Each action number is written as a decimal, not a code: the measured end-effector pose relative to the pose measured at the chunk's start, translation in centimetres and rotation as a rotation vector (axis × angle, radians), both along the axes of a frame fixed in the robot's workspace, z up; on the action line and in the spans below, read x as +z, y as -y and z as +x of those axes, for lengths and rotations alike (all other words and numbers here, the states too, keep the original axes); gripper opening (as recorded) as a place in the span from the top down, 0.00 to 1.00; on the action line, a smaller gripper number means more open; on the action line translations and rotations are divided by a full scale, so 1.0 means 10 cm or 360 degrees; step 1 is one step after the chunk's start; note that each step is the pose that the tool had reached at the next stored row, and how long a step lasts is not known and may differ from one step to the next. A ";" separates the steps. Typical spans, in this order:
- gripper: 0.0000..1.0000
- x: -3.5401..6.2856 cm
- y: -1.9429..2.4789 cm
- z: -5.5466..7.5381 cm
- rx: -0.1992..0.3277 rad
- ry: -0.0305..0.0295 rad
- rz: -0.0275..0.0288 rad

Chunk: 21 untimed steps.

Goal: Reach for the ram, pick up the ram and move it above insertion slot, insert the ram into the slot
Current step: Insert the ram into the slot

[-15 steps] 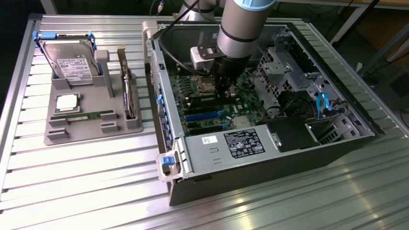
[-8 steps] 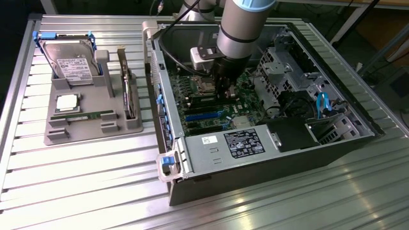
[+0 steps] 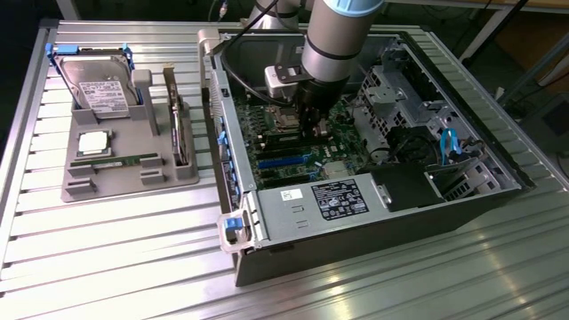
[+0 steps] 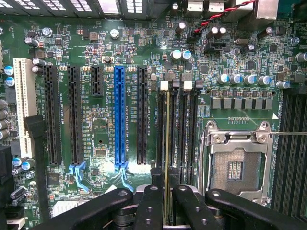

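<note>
A ribbed metal table [image 3: 106, 227] carries an open computer case [image 3: 374, 220] and, toward the exterior view's left, a grey parts tray [image 3: 124, 177] holding a hard drive [image 3: 100, 83]. The arm reaches down into the case over the green motherboard [image 4: 96, 43]. The gripper [image 4: 166, 203] has its fingers [image 4: 149, 206] closed on the ram [image 4: 166, 143], seen edge-on. The ram stands upright in the slot [image 4: 161, 124], beside the parallel black sockets and well apart from the blue expansion socket [image 4: 119, 115]. The silver processor socket [image 4: 237, 165] lies on the other side.
</note>
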<state>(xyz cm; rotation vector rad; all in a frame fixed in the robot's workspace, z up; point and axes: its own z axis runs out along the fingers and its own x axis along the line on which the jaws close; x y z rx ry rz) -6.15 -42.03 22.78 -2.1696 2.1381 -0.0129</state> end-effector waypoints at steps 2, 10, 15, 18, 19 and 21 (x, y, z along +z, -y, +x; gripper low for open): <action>0.86 -0.003 0.000 0.00 0.0000 0.00000 -0.00003; 0.86 -0.015 0.000 0.00 0.0000 0.00001 -0.00085; 0.86 -0.025 0.000 0.00 0.0000 0.00000 -0.00084; 0.86 -0.033 0.000 0.00 0.0000 -0.00001 -0.00087; 0.86 -0.035 0.000 0.00 0.0000 -0.00001 -0.00086; 0.86 -0.038 0.000 0.00 0.0000 0.00000 -0.00086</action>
